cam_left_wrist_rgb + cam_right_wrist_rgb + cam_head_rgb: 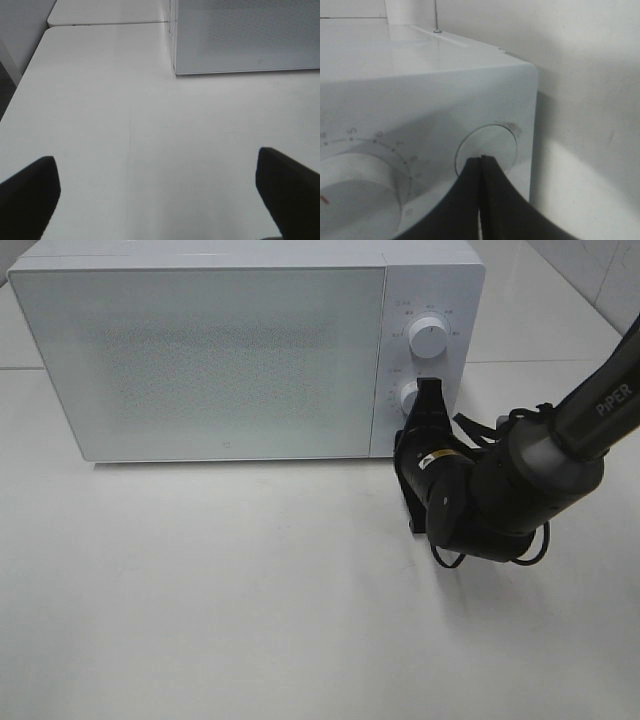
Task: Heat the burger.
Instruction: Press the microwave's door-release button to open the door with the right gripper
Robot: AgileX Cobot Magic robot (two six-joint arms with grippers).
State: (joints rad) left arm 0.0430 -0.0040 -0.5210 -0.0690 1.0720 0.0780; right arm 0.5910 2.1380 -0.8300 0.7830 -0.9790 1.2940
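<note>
Fingers of my left gripper stand wide apart, nothing between them. They hang over the bare white worktop close to its left edge, and the overhead camera does not catch them.

Further in, toward the right edge, comes my right arm, and there's writing on it: "PIPER" in white capitals on the dark forearm. A small yellow label sits on the wrist, too small for me to read.

My right gripper is closed, finger against finger, holding nothing. Its tips meet at the middle of a round flat button near a corner of the control panel and look to be touching it. Just beside the button is a ticked dial with a red mark. The figures around it are too blurred to make out. Above it on the panel sits the upper dial, its scale also too fine to read.

Along the far edge stands the white microwave, door closed. A tiny mark sits low on the door's middle, and I can't read it.

The burger: no view shows it. The frosted door lets nothing through, so I cannot tell where it is.
</note>
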